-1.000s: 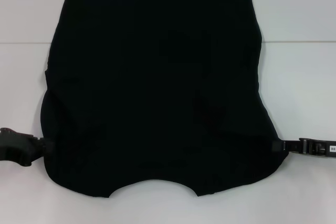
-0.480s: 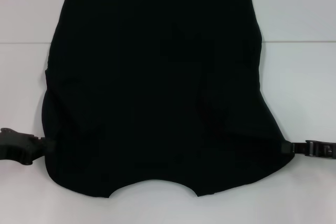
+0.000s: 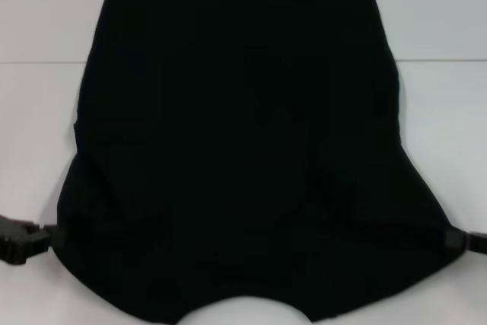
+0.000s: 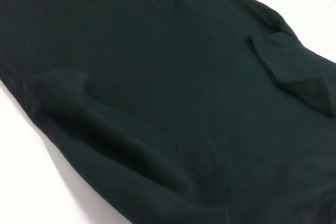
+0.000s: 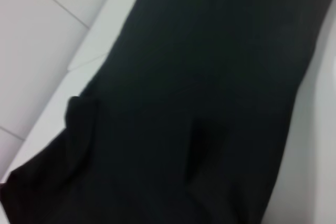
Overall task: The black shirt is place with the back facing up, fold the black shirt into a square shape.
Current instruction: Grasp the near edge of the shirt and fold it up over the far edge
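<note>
Claws (image 3: pixel 46 240) flank black shirt (image 3: pixel 243 135) head-view only.

White table (image 3: pixel 441 135) fills the view; a thin seam (image 3: pixel 445 61) crosses from 9 to 3 o'clock.

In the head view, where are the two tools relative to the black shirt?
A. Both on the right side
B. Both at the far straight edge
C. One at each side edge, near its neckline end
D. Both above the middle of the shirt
C: the left tool meets the black shirt at its left edge, the right tool at its right edge, near the curved neckline.
</note>
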`<action>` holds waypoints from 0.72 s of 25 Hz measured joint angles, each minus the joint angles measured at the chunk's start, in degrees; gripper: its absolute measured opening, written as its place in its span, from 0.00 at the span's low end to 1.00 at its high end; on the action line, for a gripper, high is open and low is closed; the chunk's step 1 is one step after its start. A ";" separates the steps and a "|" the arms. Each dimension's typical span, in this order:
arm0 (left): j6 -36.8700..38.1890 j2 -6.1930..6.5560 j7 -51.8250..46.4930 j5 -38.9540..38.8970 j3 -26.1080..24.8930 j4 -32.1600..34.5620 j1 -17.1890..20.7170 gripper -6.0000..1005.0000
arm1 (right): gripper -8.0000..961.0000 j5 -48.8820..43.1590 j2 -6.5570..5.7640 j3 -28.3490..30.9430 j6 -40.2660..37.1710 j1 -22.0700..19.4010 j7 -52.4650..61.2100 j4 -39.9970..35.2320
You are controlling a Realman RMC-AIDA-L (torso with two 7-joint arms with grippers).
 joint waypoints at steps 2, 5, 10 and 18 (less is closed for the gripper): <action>2.21 0.04 0.12 0.01 -0.08 0.68 0.57 0.07 | 0.03 -0.06 -0.30 1.23 -2.41 -1.54 -2.23 -0.01; 4.96 0.10 0.21 0.29 -0.11 1.44 1.57 0.07 | 0.03 -0.09 -0.76 2.25 -5.36 -4.21 -5.12 -0.10; 9.26 0.30 1.08 0.37 -0.69 2.40 3.38 0.07 | 0.03 -0.34 -1.42 3.03 -9.34 -7.66 -8.70 -0.16; 15.99 0.51 1.79 0.97 -2.58 3.68 5.37 0.07 | 0.03 -0.56 -1.91 3.73 -13.65 -10.81 -11.27 -0.32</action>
